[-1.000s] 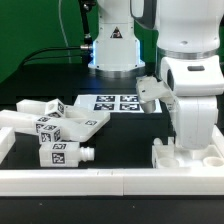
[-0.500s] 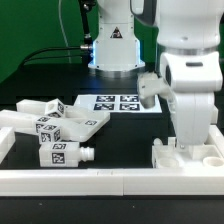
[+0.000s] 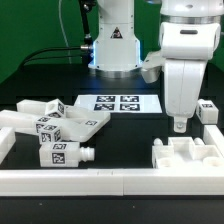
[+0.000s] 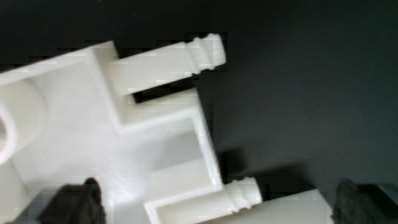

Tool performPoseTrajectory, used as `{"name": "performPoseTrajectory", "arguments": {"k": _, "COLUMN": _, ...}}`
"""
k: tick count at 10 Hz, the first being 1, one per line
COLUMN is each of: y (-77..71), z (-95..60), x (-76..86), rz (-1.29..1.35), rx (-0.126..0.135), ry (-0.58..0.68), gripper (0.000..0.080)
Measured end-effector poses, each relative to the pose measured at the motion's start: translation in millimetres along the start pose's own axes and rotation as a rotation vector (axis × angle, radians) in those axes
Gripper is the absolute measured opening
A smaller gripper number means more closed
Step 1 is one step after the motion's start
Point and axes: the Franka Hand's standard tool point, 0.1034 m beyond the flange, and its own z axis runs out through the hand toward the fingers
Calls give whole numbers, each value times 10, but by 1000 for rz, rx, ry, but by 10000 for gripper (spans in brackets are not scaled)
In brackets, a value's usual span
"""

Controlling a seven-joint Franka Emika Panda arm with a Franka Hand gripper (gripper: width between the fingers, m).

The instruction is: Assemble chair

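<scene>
A boxy white chair piece (image 3: 188, 156) with notches on top sits on the black table at the exterior view's right, against the front rail. My gripper (image 3: 180, 124) hangs just above it, open, with nothing between its fingers. In the wrist view the same piece (image 4: 107, 130) fills the left part of the frame, its two ribbed pegs (image 4: 192, 54) sticking out, and my gripper (image 4: 217, 205) has dark fingertips (image 4: 71, 205) on either side of one peg. More tagged white chair parts (image 3: 58, 124) lie piled at the exterior view's left. Another white part (image 3: 208, 110) lies at the far right.
The marker board (image 3: 120, 102) lies flat at the back middle, in front of the robot base (image 3: 113, 45). A long white rail (image 3: 90, 181) borders the front of the table, and a second rail (image 3: 12, 140) runs along the left side.
The jaws have gone from shut to open and the arm has lifted off the boxy piece, which stays on the table. The white part at the far right now shows.
</scene>
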Motion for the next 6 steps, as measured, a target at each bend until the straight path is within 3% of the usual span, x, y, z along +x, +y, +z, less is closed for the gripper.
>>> {"name": "performPoseTrajectory", "arguments": {"k": 2, "y": -82, "z": 33, "x": 0, "rz": 234, "rx": -2, "ry": 9, "gripper": 649}}
{"name": "performPoseTrajectory", "arguments": {"k": 3, "y": -231, "z": 20, "x": -7, "rz": 393, "rx": 10, "ry": -2, "gripper": 649}}
{"name": "performPoseTrajectory", "arguments": {"k": 5, "y": -487, "z": -72, "x": 165, "rz": 731, "rx": 27, "ry": -42, "gripper": 649}}
{"name": "performPoseTrajectory", "arguments": {"k": 6, "y": -522, "z": -73, "x": 253, "rz": 764, "rx": 13, "ry": -23, "gripper": 649}}
